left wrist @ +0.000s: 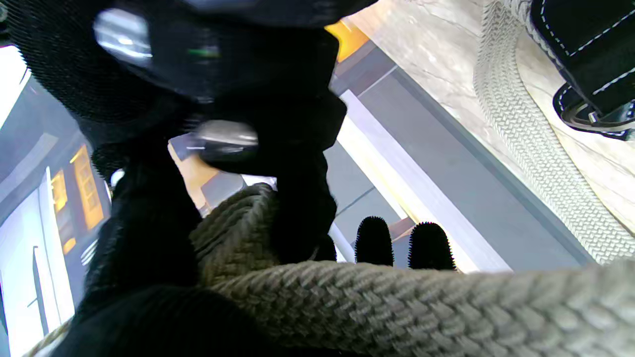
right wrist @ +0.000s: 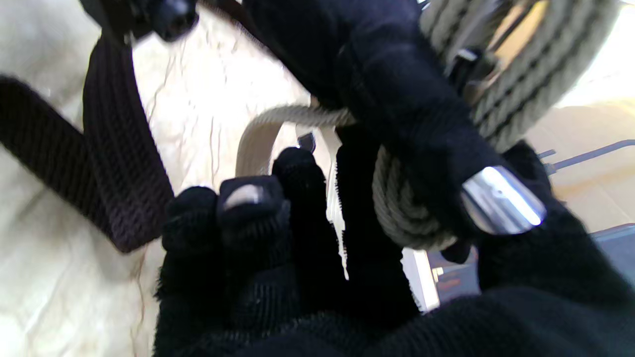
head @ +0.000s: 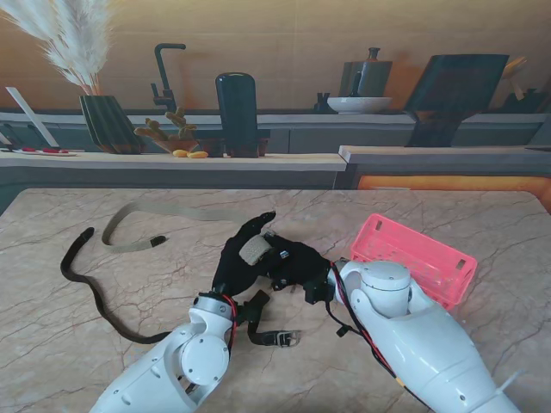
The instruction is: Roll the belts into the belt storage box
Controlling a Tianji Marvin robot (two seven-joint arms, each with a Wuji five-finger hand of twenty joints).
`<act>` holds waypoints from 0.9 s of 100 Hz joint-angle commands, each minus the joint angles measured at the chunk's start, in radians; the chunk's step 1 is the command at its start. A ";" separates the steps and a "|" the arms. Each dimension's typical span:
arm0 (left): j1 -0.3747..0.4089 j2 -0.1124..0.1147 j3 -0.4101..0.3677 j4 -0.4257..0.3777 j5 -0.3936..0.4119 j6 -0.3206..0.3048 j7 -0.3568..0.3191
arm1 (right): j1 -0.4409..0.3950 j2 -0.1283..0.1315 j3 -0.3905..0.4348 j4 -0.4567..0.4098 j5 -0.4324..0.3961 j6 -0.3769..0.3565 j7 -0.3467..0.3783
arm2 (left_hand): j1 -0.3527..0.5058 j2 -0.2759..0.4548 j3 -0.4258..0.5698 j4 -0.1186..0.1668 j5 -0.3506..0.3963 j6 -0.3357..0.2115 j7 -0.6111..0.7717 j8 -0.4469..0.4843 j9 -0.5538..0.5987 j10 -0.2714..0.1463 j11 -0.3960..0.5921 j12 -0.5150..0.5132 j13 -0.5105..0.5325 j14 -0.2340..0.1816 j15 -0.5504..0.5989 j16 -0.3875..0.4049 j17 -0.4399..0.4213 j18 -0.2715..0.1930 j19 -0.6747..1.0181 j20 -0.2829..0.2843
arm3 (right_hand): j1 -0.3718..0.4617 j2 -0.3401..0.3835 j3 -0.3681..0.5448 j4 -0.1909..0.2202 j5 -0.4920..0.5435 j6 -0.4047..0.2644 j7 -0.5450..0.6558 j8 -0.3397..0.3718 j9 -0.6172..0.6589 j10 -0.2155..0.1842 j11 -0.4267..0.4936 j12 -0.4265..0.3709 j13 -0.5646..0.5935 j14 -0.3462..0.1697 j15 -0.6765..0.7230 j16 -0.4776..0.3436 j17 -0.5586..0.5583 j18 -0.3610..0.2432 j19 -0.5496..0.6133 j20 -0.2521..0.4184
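While my two black-gloved hands meet over the middle of the marble table (head: 77, 344), they share one woven beige belt (head: 129, 225). My left hand (head: 239, 258) is closed around a small roll of it, the coarse braided webbing crossing my palm. My right hand (head: 297, 262) pinches the same coil from the other side, fingers (right wrist: 297, 198) curled against it; a metal buckle piece shows in the wrist view.

From the coil the belt's free tail trails away from my left hand, farther from me and leftward, its long axis lying mostly across the table before looping back on itself.

A dark brown ribbed belt (head: 82, 284) snakes along the left of my left arm. A black stitched belt (head: 267, 331) with a silver buckle lies just nearer to me than my hands.

The pink plastic lattice belt storage box (head: 413, 258) sits right of my right hand, tilted at an angle.

Beyond the veined stone top is a kitchen-counter backdrop with pampas grass in a ribbed vase (head: 108, 120).
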 commanded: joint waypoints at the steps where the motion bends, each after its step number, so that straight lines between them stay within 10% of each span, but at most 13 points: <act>1: -0.002 -0.027 -0.002 -0.027 -0.006 -0.021 0.018 | -0.018 -0.012 -0.026 -0.025 -0.038 0.026 -0.030 | 0.109 0.295 0.013 0.035 -0.027 -0.064 0.120 0.044 0.027 -0.056 0.025 -0.007 0.019 -0.042 0.005 0.000 0.008 -0.024 0.025 0.018 | 0.168 0.026 0.107 0.068 0.001 -0.087 0.001 0.008 -0.033 0.067 -0.045 -0.048 -0.039 0.010 -0.082 -0.028 -0.052 -0.037 -0.064 -0.035; 15: 0.008 -0.033 -0.009 -0.038 -0.033 -0.032 0.024 | -0.017 -0.006 -0.035 -0.045 -0.146 0.048 -0.082 | 0.236 0.295 -0.022 -0.015 0.060 -0.082 0.229 0.054 0.067 -0.073 0.030 -0.015 0.038 -0.046 0.011 -0.002 0.015 -0.007 0.037 0.024 | 0.138 0.035 0.082 0.087 -0.019 -0.057 -0.140 0.074 -0.117 0.075 -0.144 -0.136 -0.135 0.047 -0.229 -0.078 -0.128 -0.018 -0.175 -0.081; 43: 0.020 -0.037 -0.019 -0.055 -0.042 -0.030 0.037 | -0.021 0.009 -0.047 -0.071 -0.415 -0.003 -0.184 | 0.394 0.215 -0.014 0.004 0.155 0.000 0.424 0.118 0.248 -0.050 0.082 -0.015 0.127 -0.071 0.025 -0.029 0.063 0.007 0.070 0.039 | 0.199 -0.022 0.201 0.060 -0.091 -0.061 -0.104 0.059 -0.207 0.061 -0.253 -0.218 -0.225 0.059 -0.414 -0.171 -0.187 -0.005 -0.276 -0.118; 63: 0.021 -0.032 -0.028 -0.064 -0.032 0.018 0.036 | -0.068 0.042 -0.008 -0.124 -0.597 -0.113 -0.204 | 0.454 0.116 0.100 0.015 0.185 0.041 0.523 0.123 0.479 -0.001 0.242 0.125 0.322 0.019 0.226 0.011 0.180 0.047 0.201 0.099 | 0.256 -0.140 0.404 0.007 -0.119 -0.076 -0.026 -0.007 -0.217 0.034 -0.272 -0.230 -0.234 0.035 -0.455 -0.193 -0.189 -0.011 -0.314 -0.137; 74: 0.020 -0.028 -0.031 -0.067 -0.036 0.047 0.017 | -0.111 0.076 0.030 -0.164 -0.697 -0.227 -0.162 | 0.454 0.108 0.061 0.016 0.185 0.061 0.500 0.100 0.542 -0.030 0.431 0.265 0.414 0.044 0.388 0.103 0.233 0.062 0.285 0.136 | 0.129 -0.236 0.451 0.076 -0.122 -0.048 -0.294 0.163 -0.304 0.014 -0.334 -0.235 -0.306 0.009 -0.532 -0.205 -0.226 -0.026 -0.388 -0.130; 90: 0.004 -0.019 -0.025 -0.054 -0.008 0.091 -0.002 | -0.174 0.104 0.073 -0.222 -0.853 -0.369 -0.152 | 0.400 0.046 0.032 0.052 0.227 0.117 0.462 0.092 0.679 -0.052 0.637 0.425 0.561 0.044 0.585 0.219 0.331 0.089 0.434 0.195 | -0.061 -0.295 0.369 0.074 -0.197 -0.014 -0.380 0.176 -0.380 0.005 -0.395 -0.237 -0.355 -0.005 -0.594 -0.217 -0.248 -0.027 -0.450 -0.119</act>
